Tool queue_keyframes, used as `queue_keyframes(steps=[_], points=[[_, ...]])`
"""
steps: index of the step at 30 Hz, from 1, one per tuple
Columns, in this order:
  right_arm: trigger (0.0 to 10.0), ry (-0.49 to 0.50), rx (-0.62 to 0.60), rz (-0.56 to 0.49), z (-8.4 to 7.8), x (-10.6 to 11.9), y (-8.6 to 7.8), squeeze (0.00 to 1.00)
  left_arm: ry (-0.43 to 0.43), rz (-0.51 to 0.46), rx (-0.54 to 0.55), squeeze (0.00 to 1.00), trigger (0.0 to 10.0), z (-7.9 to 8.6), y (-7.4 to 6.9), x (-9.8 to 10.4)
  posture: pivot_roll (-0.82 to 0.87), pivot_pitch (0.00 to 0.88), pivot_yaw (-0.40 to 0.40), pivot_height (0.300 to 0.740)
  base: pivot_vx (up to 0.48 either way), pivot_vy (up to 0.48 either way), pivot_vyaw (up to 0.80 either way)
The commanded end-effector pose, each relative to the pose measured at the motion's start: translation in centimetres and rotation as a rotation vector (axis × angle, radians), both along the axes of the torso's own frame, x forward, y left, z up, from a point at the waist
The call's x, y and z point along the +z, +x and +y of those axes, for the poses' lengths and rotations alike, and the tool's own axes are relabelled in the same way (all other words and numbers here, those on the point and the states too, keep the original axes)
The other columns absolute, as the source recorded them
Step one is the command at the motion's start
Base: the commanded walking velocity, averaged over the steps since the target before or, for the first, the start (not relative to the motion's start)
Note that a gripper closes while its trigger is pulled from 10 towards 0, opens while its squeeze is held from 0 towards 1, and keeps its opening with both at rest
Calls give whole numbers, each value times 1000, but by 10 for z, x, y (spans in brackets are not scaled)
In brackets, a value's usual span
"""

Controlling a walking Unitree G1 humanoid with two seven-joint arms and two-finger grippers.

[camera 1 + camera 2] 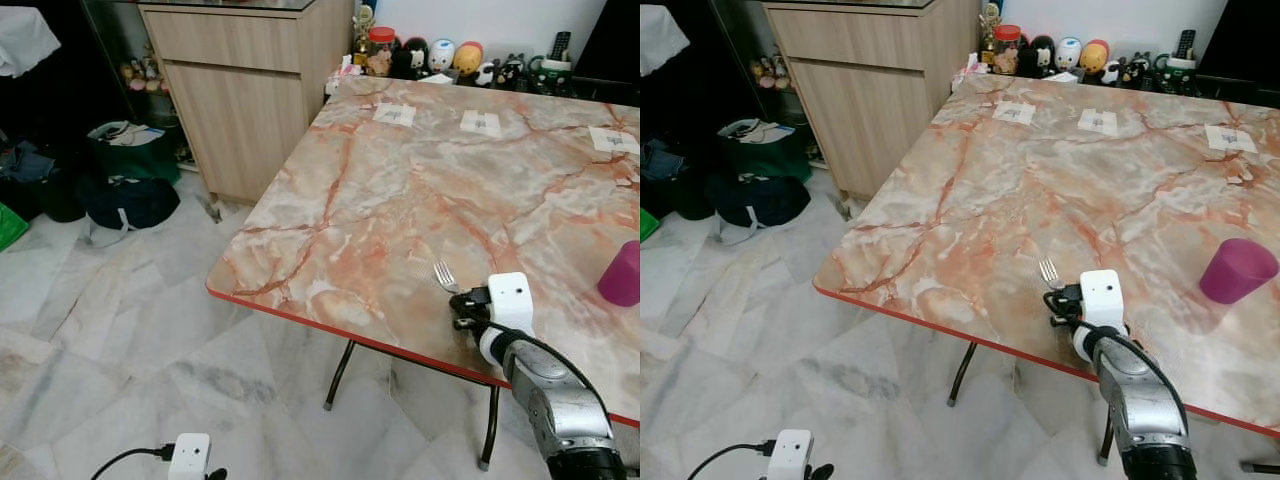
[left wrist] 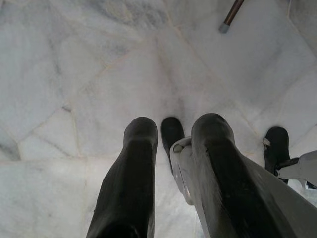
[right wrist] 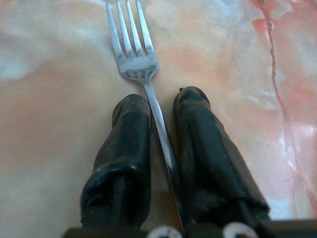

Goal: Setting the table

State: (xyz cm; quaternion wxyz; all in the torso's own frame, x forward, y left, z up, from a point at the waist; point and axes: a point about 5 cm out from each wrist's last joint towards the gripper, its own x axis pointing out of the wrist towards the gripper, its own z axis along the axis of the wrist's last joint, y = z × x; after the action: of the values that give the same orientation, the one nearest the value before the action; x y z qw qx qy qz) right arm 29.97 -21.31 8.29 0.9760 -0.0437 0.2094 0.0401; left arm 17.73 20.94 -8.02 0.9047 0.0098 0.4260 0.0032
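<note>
A silver fork [image 3: 132, 59] lies on the pink marble table [image 1: 330, 200] near its front edge, tines pointing away from me. My right gripper [image 3: 161, 101] is open around the fork's handle, which runs between the two black fingers [image 3: 130, 134]. In the eye views the right gripper [image 1: 462, 305] rests just inside the red table edge, with the fork [image 1: 444, 274] sticking out ahead of it. A purple cup [image 1: 1235, 270] stands upright on the table to the right. My left gripper [image 2: 173, 126] hangs over the floor, open and holding nothing.
A wooden cabinet [image 1: 250, 90] stands left of the table's far corner. Dark bags [image 1: 125, 200] lie on the marble floor beside it. Small toys and jars [image 1: 440, 58] line the table's back edge, with white paper tags [image 1: 480, 122] in front of them.
</note>
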Motion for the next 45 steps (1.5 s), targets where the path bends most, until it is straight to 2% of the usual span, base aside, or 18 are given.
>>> queue_keyframes(steps=[1,15,18,20,21,22,26,27,32,36,40,43,45], points=[[0,2,-5,92,-1,-19,-9,0,11,22,1,0,10000,5,-5,-2,-109,115,44,740,0,0,0],[0,5,-5,98,1,-25,-12,0,7,24,5,0,10000,4,-6,-2,-112,111,42,740,0,0,0],[0,14,-21,79,2,-25,-12,0,8,25,4,0,10000,4,-6,-2,-113,107,42,740,0,0,0],[0,28,-62,13,2,-19,-10,0,10,27,1,0,10000,4,-6,-2,-115,98,42,740,0,0,0],[0,28,-62,13,2,-19,-10,0,10,27,1,0,10000,4,-6,-2,-115,98,42,740,0,0,0],[10000,50,-91,-95,4,-8,-7,0,12,27,-1,0,10000,4,-6,-2,-114,93,41,740,0,0,0],[10000,90,-166,-258,5,13,-12,0,20,26,-5,0,10000,5,-7,-3,-122,84,42,740,0,0,0],[10000,90,-166,-258,5,13,-12,0,20,26,-5,0,10000,5,-7,-3,-122,84,42,740,0,0,0],[10000,97,-202,-391,12,30,-29,0,21,29,-14,0,10000,4,-8,-3,-138,66,42,740,0,0,0],[10000,65,-205,-423,14,33,-32,0,20,30,-19,0,10000,3,-9,-3,-135,55,38,740,0,0,0],[10000,47,-261,-480,12,43,-37,0,25,28,-28,0,10000,2,-9,-4,-135,45,32,740,0,0,0],[10000,-10,-259,-529,12,53,-39,0,33,25,-39,0,10000,2,-9,-3,-139,39,32,740,0,-131,0],[10000,12,-268,-541,12,55,-39,0,34,25,-41,0,10000,2,-9,-4,-140,36,32,740,0,-480,-781]])
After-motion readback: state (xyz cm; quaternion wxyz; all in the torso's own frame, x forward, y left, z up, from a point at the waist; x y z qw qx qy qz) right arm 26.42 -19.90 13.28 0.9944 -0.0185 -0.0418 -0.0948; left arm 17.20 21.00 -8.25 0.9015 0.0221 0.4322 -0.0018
